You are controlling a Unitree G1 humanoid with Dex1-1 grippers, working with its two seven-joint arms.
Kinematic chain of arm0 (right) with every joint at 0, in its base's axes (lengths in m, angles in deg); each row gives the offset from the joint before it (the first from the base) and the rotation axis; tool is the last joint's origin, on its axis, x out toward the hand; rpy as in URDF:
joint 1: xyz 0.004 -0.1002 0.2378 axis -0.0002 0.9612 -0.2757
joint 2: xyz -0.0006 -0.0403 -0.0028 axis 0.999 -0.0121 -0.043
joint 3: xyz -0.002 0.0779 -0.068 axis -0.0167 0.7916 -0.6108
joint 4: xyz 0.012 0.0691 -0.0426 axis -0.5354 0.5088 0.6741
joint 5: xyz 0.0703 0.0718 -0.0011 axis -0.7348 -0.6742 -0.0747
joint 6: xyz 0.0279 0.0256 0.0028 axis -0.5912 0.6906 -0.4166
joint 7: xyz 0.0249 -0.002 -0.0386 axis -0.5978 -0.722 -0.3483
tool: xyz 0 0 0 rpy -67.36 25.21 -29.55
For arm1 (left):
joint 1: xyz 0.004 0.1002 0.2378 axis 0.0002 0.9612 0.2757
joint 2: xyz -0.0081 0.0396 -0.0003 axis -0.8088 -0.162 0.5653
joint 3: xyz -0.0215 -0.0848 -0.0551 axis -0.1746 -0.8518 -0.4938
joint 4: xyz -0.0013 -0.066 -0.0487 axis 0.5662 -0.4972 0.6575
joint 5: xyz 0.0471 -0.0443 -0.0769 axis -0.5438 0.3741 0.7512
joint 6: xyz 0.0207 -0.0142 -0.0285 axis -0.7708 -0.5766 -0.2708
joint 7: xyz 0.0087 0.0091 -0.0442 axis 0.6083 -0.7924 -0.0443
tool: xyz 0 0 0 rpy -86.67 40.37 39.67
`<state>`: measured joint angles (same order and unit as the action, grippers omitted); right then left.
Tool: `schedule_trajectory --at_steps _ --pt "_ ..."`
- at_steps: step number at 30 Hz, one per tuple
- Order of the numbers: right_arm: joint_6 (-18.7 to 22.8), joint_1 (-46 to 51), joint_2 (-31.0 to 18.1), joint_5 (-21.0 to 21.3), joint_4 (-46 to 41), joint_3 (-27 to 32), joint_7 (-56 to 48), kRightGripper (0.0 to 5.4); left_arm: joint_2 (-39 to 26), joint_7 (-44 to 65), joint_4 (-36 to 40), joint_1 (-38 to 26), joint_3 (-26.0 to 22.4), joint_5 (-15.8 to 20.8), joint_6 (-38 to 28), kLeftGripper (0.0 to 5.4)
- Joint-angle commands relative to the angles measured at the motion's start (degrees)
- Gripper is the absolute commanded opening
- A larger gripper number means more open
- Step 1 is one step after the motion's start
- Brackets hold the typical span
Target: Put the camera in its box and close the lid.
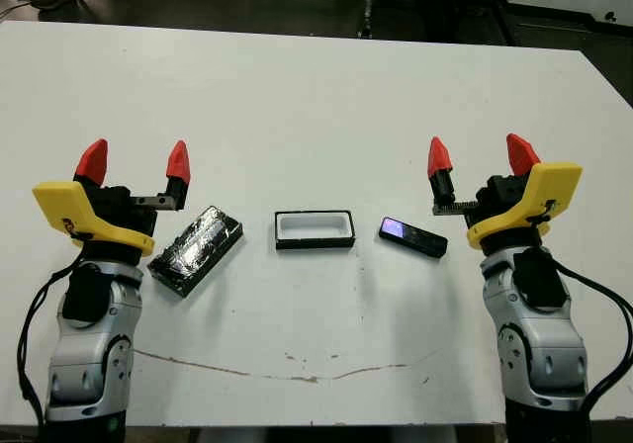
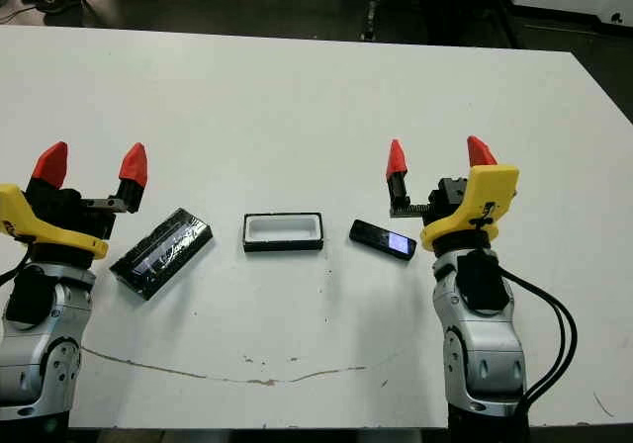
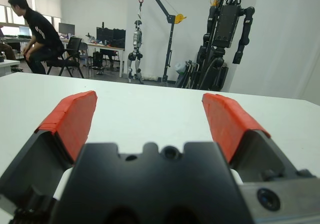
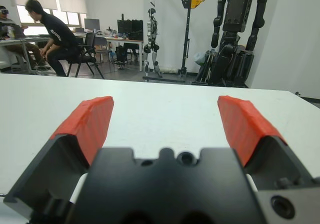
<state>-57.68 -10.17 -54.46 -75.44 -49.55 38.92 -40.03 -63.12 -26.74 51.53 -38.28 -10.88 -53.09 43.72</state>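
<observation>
Nothing's grabbed yet, both the left gripper (image 1: 135,162) and right gripper (image 1: 481,155) sit spread wide and empty. Well back from the table's (image 1: 316,97) front edge, the camera (image 1: 411,235) lies between the box (image 1: 315,229) and the right gripper; lid (image 1: 197,248) on the left. I'd pinch the camera across its narrow sides, then lower it flat.

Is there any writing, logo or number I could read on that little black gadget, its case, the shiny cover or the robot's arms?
None can be read.
camera: a bluish shiny patch, no legible text.
box: plain white lining.
lid: only reflections.
left gripper and right gripper: no readable marks.
</observation>
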Motion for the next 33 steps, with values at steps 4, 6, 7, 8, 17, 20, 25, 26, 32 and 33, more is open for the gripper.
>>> schedule_trajectory --at_steps 4,6,7,8,17,20,25,26,32,33 --pt "1.03 0.13 -0.81 -0.4 0.41 0.18 -0.55 5.4 0.01 -0.06 -0.07 0.75 0.1 -0.43 0.28 5.38" --pt "0.92 0.26 -0.86 -0.48 0.48 0.18 -0.8 5.4 -0.02 0.05 -0.08 0.78 0.08 -0.24 0.46 5.38" --pt "0.87 0.34 -0.93 -0.53 0.51 0.2 -0.98 5.4 -0.01 0.11 -0.08 0.79 0.09 -0.15 0.49 5.38" --pt "1.03 0.4 -1.05 -0.55 0.47 0.21 -1.15 5.4 -0.02 0.15 -0.13 0.81 0.14 -0.2 0.43 5.38" --pt "0.49 -2.05 -7.08 -3.26 1.82 1.92 -8.58 5.4 0.17 0.1 -0.68 0.95 -0.01 -0.4 -0.38 5.38" --pt "1.53 -3.73 -10.61 -4.95 2.91 2.7 -12.57 5.4 0.19 0.29 -0.7 1.14 0.03 -0.33 -0.72 5.38" --pt "4.02 -7.59 -17.61 -9.6 6.23 4.06 -21.36 5.4 0.56 -0.21 -0.02 1.55 0.25 -0.25 -0.29 5.38" --pt "4.37 -8.46 -18.99 -10.25 7.11 4.24 -23.04 5.4 0.58 -0.33 0.21 1.66 0.32 -0.37 -0.16 5.38" --pt "2.42 -14.87 -27.79 -10.11 14.93 3.65 -33.56 5.4 0.81 -0.04 0.38 2.01 0.32 0.09 -0.4 5.38" --pt "2.55 -16.02 -28.93 -10.33 16.09 3.36 -35.41 5.4 0.79 0.11 0.37 2.08 0.33 0.16 -0.41 5.38"
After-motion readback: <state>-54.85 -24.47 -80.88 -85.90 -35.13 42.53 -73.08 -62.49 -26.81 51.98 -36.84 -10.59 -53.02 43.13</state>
